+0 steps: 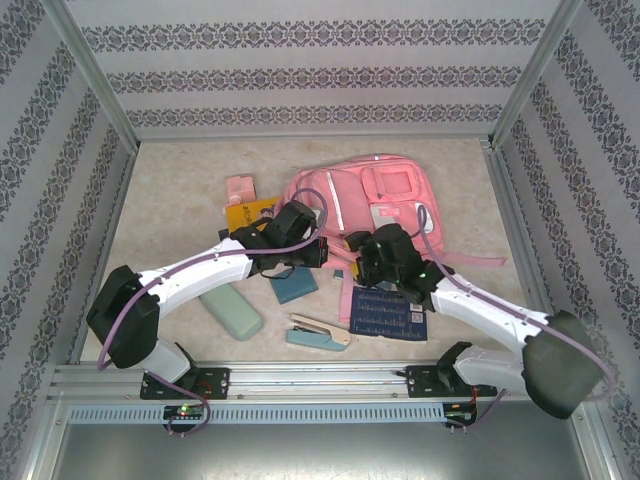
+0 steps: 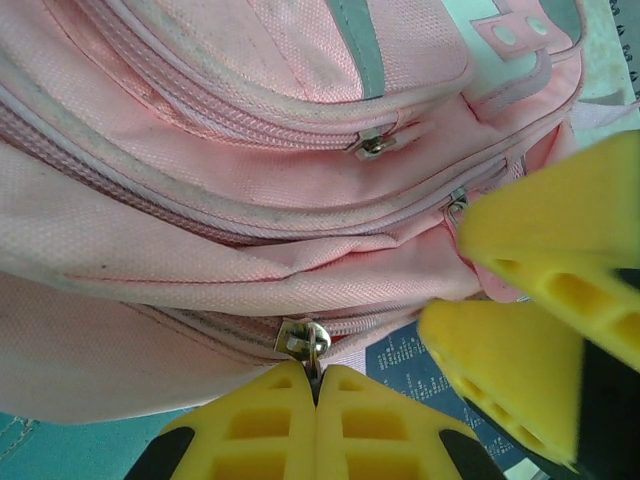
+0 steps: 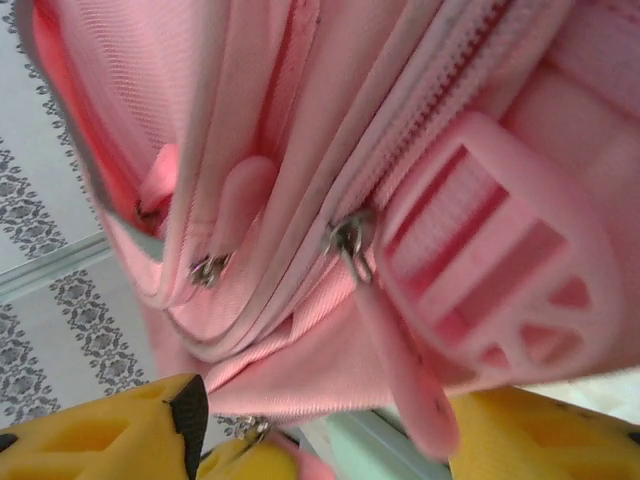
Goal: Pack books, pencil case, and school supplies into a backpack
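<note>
- The left pincer (image 2: 315, 385) is clenched, its two yellow fingers meeting on a small metal zip pull (image 2: 303, 342) at the lowest seam of the pink backpack (image 2: 250, 200).
- That seam runs crosswise in front of the fingers, left to right in the left wrist view. I'd judge the coming pull has to follow that line, not lift away from the bag.
- Just right of it stands the right pincer (image 2: 455, 280), jaws apart with a dangling pink zip pull between them. I can't tell whether it is about to grip that pull or merely straddling it.
- From above, both arms meet at the bag's near edge, with the bulk of the bag lying to the far side of both pincers. The left arm has the pull, so the opening falls to it, and the right looks placed to brace.
- The left wrist view shows the bite on the pull, which the arms cover from above. The right wrist view shows three more zip pulls and a pink plastic buckle (image 3: 500, 260).
- The top view gives the layout on the desk (image 1: 170, 200). A navy book (image 1: 388, 312) lies under the right arm. The pencil case (image 1: 231, 312) is near-left and the stapler (image 1: 318, 335) near-centre, with a teal block (image 1: 293, 285) just beyond it. A yellow book (image 1: 247, 213) lies far-left of the bag.
- All of these sit outside the bag, so packing has not yet begun.
</note>
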`<action>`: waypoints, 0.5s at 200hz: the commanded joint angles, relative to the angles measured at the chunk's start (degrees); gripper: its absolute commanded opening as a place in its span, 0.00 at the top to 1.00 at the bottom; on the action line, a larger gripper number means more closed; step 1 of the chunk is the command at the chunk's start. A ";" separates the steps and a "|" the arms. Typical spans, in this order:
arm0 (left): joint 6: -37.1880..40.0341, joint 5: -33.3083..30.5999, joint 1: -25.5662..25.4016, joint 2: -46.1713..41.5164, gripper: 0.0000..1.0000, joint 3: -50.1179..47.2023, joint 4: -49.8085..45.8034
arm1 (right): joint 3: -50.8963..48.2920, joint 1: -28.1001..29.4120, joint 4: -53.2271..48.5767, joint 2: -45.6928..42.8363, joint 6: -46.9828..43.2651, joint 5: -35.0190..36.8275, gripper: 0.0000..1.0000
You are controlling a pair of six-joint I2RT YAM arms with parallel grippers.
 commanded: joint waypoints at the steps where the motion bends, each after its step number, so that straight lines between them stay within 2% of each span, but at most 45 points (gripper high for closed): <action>1: -0.69 0.58 -1.13 -1.96 1.00 1.73 4.81 | 2.90 -1.75 4.20 4.22 -3.34 0.50 0.43; 55: -0.18 0.44 -1.17 -2.41 1.00 -0.63 5.07 | 6.48 -2.76 1.16 8.62 -10.55 0.91 0.74; 100: 5.21 -2.49 -0.18 -2.18 1.00 0.01 1.30 | 8.10 -5.01 -3.14 7.81 -17.14 0.14 1.00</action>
